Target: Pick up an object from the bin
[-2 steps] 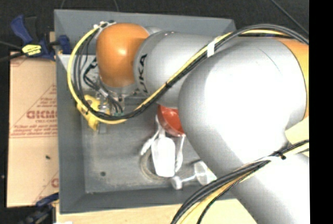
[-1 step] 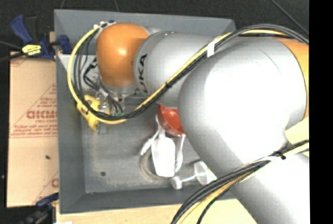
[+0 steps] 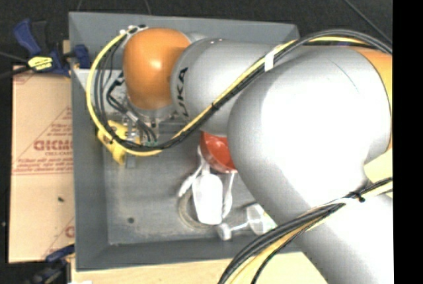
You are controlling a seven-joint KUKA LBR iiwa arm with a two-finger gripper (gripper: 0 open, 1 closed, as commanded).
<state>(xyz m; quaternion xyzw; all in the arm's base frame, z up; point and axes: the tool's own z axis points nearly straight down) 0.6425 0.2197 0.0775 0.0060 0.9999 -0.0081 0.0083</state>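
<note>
Camera view is giving me the arm (image 3: 310,144) first, closest to the lens. Its big grey body is reaching in from the right and covering much of the right half of the bin (image 3: 129,213). A yellow-and-black cable (image 3: 218,101) is running along it and looping round the orange wrist cover (image 3: 153,68).

Under that cover the hand (image 3: 140,127) is hanging low over the left rear part of the bin. I cannot tell whether it is released or clenched, since the cover is hiding it from me. Just beside it, toward the left wall, a small yellow piece (image 3: 112,145) is lying on the bin floor. It is the nearest thing to the hand, and I cannot tell whether the two are touching.

Deeper down, on the grey floor near the front wall, a white soft thing (image 3: 208,198) with loops is lying. A clear plastic piece (image 3: 246,223) is lying against its right side. Just behind the white one, a red rounded thing (image 3: 216,149) is peeking out from under the arm.
</note>
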